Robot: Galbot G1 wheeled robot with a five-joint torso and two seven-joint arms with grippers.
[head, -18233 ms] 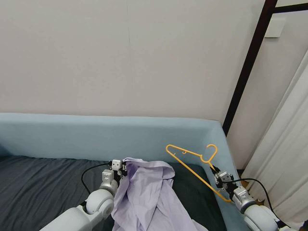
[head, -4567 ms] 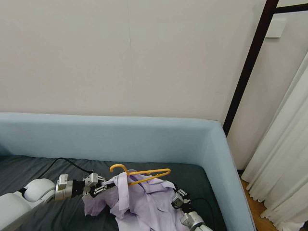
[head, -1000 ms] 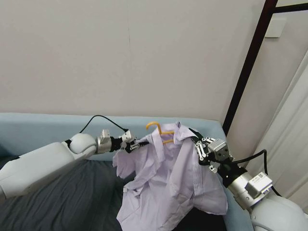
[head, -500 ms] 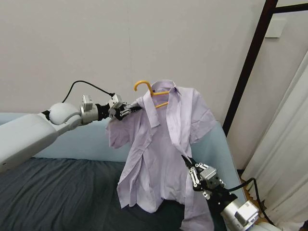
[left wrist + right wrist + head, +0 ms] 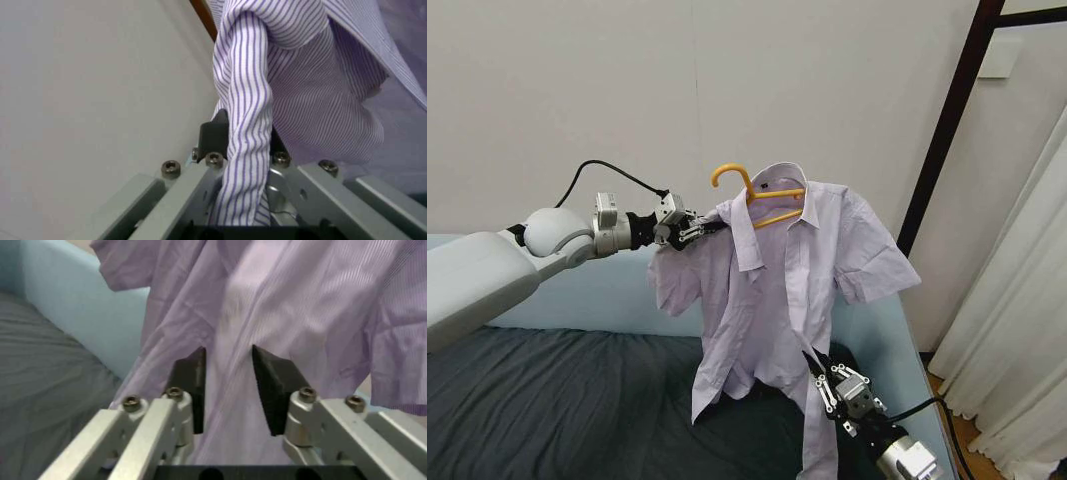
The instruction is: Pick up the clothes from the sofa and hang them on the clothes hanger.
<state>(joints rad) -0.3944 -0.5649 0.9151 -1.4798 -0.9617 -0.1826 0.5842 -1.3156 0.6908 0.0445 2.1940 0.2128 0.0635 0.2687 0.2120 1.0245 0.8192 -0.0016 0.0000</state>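
Right gripper (image 5: 832, 383), fingers spread, sits low at the hem of the lilac striped short-sleeved shirt (image 5: 777, 290) hanging just beyond it. Higher up, the left gripper (image 5: 693, 232) pinches the shirt's shoulder beside the orange plastic hanger (image 5: 772, 195), above the pale blue sofa (image 5: 597, 295).

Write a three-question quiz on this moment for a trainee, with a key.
1. True or false: the shirt hangs on the orange hanger.
2. Which one grips the shirt at its shoulder? A. left gripper B. right gripper C. a person's hand
3. Fill in: down by the shirt's lower front, the right gripper is ____ (open or shut).
Key: 1 true; 2 A; 3 open.
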